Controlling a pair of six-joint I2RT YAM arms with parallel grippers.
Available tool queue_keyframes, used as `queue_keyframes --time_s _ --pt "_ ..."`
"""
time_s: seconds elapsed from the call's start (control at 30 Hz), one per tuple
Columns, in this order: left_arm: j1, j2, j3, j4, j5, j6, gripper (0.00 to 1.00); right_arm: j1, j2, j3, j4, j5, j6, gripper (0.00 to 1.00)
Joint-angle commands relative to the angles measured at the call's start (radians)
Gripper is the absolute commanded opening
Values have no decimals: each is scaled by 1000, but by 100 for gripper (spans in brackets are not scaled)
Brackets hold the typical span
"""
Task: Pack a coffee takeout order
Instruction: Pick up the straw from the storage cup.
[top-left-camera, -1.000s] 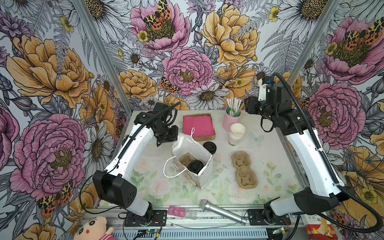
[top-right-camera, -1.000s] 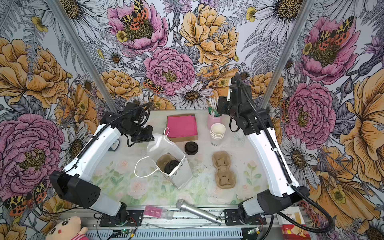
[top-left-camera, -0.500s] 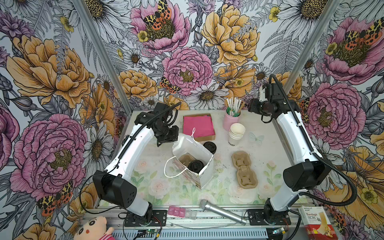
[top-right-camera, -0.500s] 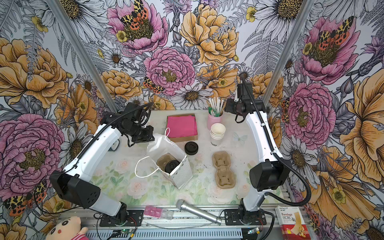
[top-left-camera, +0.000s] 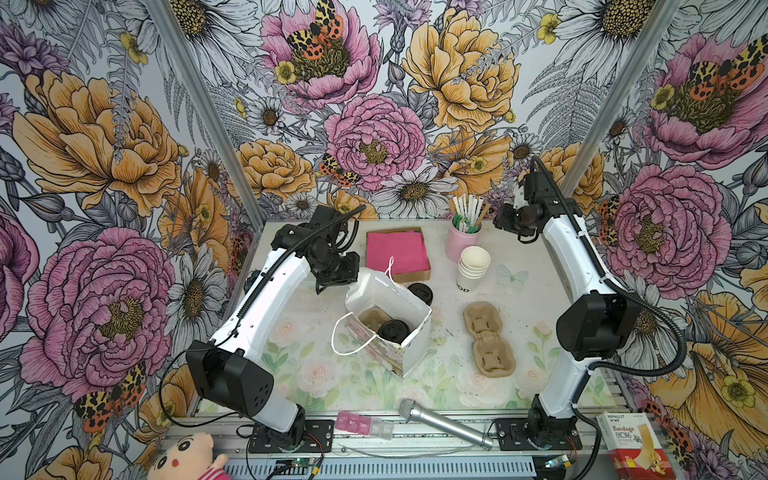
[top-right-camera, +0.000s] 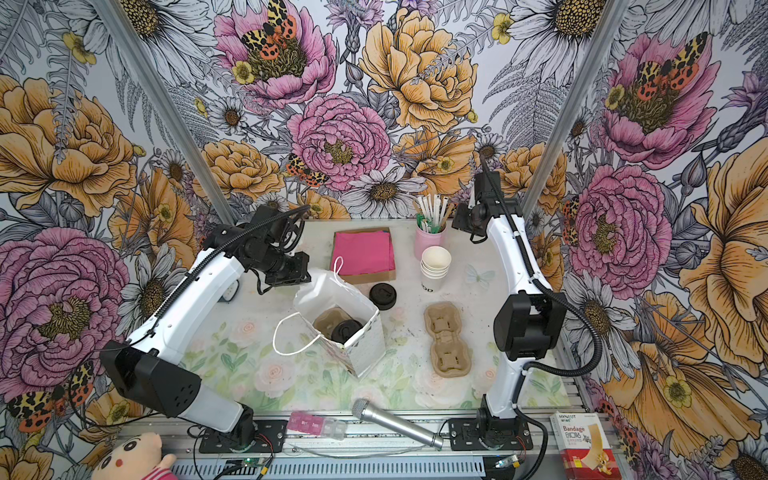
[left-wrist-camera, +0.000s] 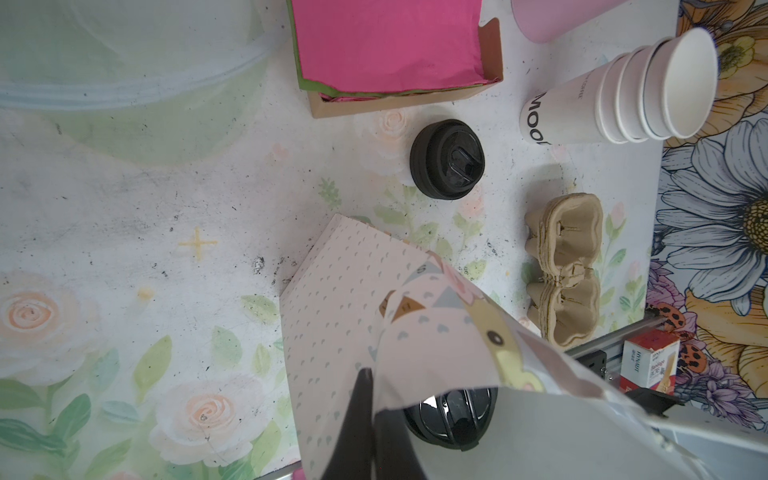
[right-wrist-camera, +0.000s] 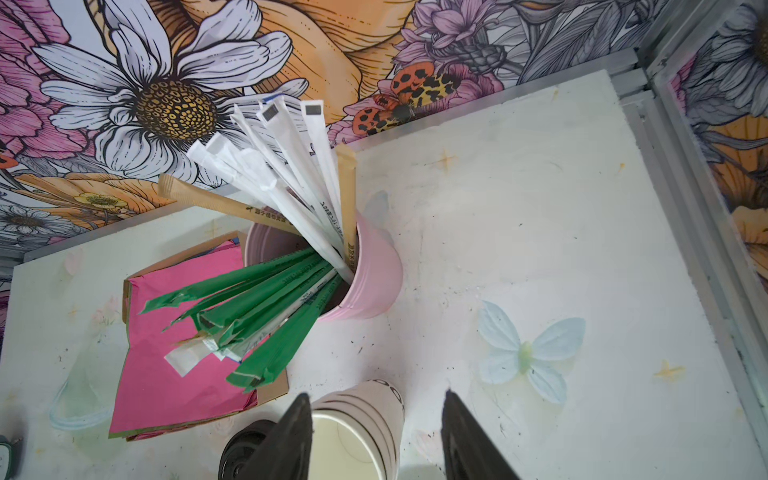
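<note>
White paper bag (top-left-camera: 412, 350) holds brown pulp carrier (top-left-camera: 371, 318), round black plastic lid (top-left-camera: 391, 330); left gripper (left-wrist-camera: 374, 392) clamps bag rim. Pink mug (top-left-camera: 459, 246): straws (top-left-camera: 467, 210). Cardboard tray (top-left-camera: 415, 275): pink square napkins (top-left-camera: 397, 249). Right gripper (right-wrist-camera: 377, 394), jaws apart, near stacked white paper cups (top-left-camera: 470, 270). Spare black lid (top-left-camera: 420, 293) beside bag.

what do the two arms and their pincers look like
The left arm and right arm share glossy white shells, boxy black joints and black bases, each trailed by a ribbed black hose. The left pincer and right pincer have slim tapered black fingers.
</note>
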Motion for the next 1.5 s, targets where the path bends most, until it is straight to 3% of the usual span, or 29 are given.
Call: queue_keyframes --time_s 0.0,0.17,0.4,1.03,1.47 --pt "-10 20 19 -2 -23 -5 0 1 15 50 17 -68 5 52" --pt "-9 18 16 -2 -25 -6 0 21 29 58 27 -140 -4 53" --pt "-10 30 19 -1 -20 -3 0 52 70 83 26 -131 8 52" --pt "-8 37 22 -4 -20 1 0 69 137 128 26 -129 41 20" --pt "-3 44 23 -4 -19 3 0 78 98 70 25 -124 59 23"
